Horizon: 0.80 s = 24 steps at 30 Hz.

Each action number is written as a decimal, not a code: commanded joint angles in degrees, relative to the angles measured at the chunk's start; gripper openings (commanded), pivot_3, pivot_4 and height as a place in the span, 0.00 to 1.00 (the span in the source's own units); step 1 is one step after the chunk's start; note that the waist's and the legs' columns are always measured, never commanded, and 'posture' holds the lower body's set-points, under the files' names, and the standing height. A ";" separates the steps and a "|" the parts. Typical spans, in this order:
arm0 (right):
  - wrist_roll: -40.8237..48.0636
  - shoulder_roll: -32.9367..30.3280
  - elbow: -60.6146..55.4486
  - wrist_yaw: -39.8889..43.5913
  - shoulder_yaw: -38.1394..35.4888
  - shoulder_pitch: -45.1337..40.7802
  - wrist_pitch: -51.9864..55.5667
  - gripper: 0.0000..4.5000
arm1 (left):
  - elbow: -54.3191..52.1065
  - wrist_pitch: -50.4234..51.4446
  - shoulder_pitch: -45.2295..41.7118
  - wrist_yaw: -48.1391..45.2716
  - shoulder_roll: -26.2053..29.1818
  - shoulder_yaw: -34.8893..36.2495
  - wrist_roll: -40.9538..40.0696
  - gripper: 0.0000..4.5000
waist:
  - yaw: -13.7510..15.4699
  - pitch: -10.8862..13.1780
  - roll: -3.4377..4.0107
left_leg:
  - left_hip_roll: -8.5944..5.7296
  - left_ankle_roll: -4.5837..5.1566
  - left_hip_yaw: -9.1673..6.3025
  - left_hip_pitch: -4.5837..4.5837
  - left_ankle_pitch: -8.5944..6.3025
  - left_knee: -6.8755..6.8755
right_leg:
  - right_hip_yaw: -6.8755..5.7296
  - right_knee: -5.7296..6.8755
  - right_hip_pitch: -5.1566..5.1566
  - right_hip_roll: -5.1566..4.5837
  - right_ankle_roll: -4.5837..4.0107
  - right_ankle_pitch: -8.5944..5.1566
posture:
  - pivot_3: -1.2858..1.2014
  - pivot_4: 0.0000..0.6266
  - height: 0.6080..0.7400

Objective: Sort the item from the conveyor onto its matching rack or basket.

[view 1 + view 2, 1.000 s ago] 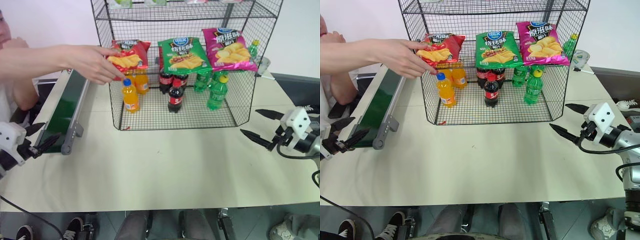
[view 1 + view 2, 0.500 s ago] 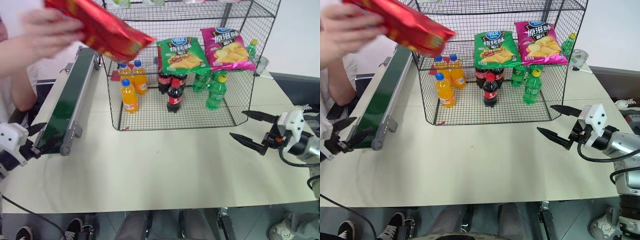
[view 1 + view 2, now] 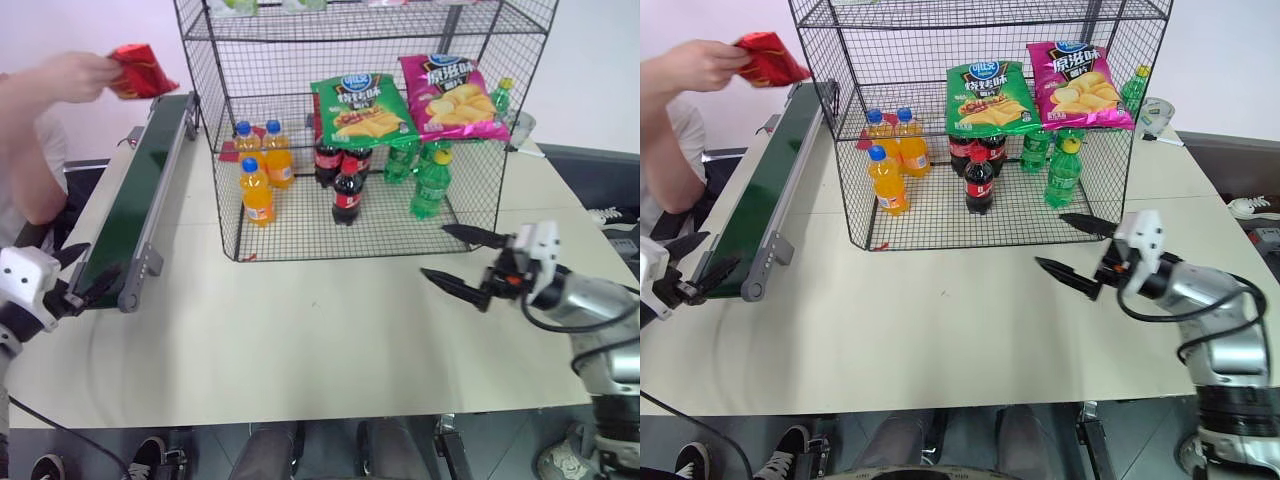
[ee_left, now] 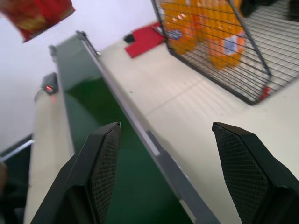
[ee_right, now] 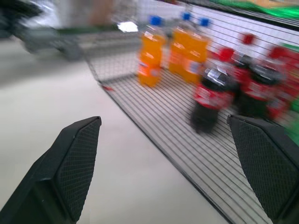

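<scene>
Right gripper point(image 3: 458, 257) sits at about 4 o'clock in the head view, fingers spread and empty over the table point(image 3: 300, 340) just in front of the wire rack point(image 3: 360, 130), while the left gripper point(image 3: 80, 275) at 9 o'clock is also spread and empty at the near end of the conveyor point(image 3: 130, 215), and the red crisp bag point(image 3: 138, 72) is held up by a person's hand point(image 3: 80, 75) at 11 o'clock above the belt's far end. Left wrist view: both fingers point(image 4: 100, 172) apart over the conveyor, red bag above it. Right wrist view: fingers point(image 5: 74, 163) wide apart, facing orange bottles point(image 5: 152, 58) and cola bottles point(image 5: 210, 95) in the rack.
</scene>
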 commanded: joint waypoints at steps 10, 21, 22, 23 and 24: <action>-3.11 9.15 2.77 8.23 14.82 -6.40 -3.71 1.00 | -3.97 -2.77 1.95 4.11 -3.38 0.40 1.83 0.73 | 0.26 0.00 -0.12 | -0.02 -0.02 0.00 0.06 0.01 0.04 | -0.01 -0.03 0.05 0.01 -0.03 0.03 | 0.52 0.24 1.00; -8.89 13.11 9.44 5.56 15.84 -7.92 -8.90 1.00 | -6.61 -5.32 6.06 4.98 -4.63 1.25 2.62 0.73 | 0.20 0.00 -0.11 | -0.02 -0.08 0.00 0.07 0.04 -0.06 | 0.00 -0.02 0.00 0.03 -0.03 0.04 | 0.52 0.24 1.00; -9.02 13.35 9.49 5.10 15.81 -8.21 -8.97 1.00 | -6.23 -6.02 6.22 4.97 -4.49 1.27 2.91 0.73 | 0.21 0.00 -0.11 | -0.02 -0.09 0.00 0.07 0.05 -0.06 | 0.00 -0.01 0.00 0.03 -0.03 0.04 | 0.52 0.24 1.00; -9.31 13.47 9.56 4.77 15.88 -8.38 -9.22 1.00 | -5.95 -6.53 6.34 5.02 -4.41 1.29 3.10 0.73 | 0.21 0.00 -0.11 | -0.01 -0.10 0.00 0.09 0.05 -0.07 | 0.00 0.01 0.01 0.04 -0.04 0.04 | 0.52 0.24 1.00; -9.61 13.51 9.57 4.50 16.01 -8.45 -9.39 1.00 | -5.52 -6.93 6.27 5.30 -4.45 1.45 3.18 0.73 | 0.21 0.00 -0.11 | -0.01 -0.10 -0.01 0.09 0.05 -0.08 | 0.00 0.01 0.01 0.04 -0.04 0.04 | 0.52 0.24 1.00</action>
